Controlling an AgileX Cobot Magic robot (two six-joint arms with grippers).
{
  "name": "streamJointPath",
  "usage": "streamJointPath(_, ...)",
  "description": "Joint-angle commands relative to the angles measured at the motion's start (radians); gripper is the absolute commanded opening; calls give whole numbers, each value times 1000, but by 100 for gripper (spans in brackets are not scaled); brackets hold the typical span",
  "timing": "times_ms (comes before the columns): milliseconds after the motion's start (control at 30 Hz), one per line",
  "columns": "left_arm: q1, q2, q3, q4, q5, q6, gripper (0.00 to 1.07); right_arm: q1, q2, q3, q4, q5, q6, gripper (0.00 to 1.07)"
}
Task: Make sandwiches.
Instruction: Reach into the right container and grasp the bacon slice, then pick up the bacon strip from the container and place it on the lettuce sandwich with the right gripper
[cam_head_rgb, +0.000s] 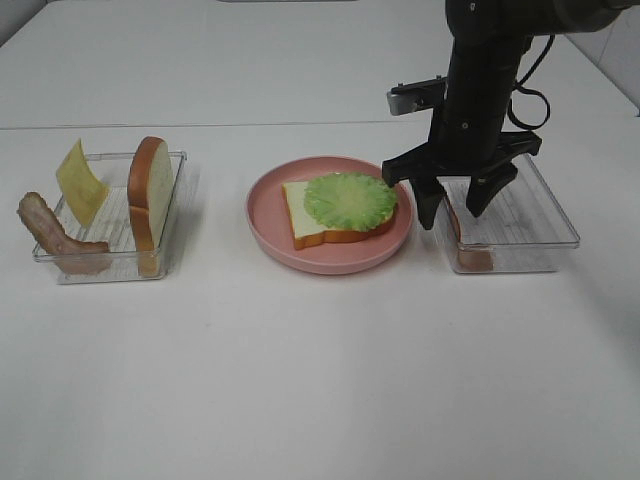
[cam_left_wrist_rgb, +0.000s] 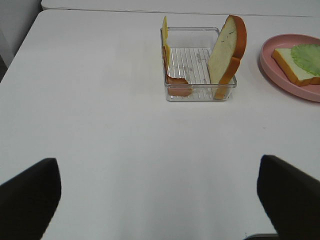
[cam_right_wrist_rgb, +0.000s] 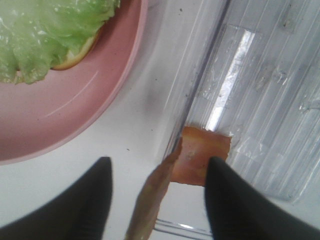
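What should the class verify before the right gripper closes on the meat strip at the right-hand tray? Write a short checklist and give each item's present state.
1. Right gripper straddles the meat strip: ok.
2. Jaws apart, nothing gripped yet: ok.
3. Tray wall out of the closing path: cannot tell; the strip leans on the wall, which seems to run between the fingers too.
4. Plate holds bread with lettuce on top, ready for meat: ok.
5. Left gripper open, away from the plate: ok.
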Motion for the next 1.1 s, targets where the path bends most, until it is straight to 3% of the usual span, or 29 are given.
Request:
streamJointPath(33,1,-13,2,-5,-8,-1,100,-2,5,2,-6,-4,2,35)
streamJointPath(100,1,-13,2,-5,-8,-1,100,-2,5,2,-21,-2,2,2)
streamJointPath(167,1,-13,2,-5,-8,-1,100,-2,5,2,-22,-1,1,0)
streamJointPath(633,1,-13,2,-5,-8,-1,100,-2,5,-19,-18,62,-35,0)
streamJointPath(967,1,-13,2,-5,-8,-1,100,-1,5,-188,-9,267,-132,0)
streamJointPath(1100,1,-13,2,-5,-8,-1,100,-1,-13,-209,-4,265,-132,0)
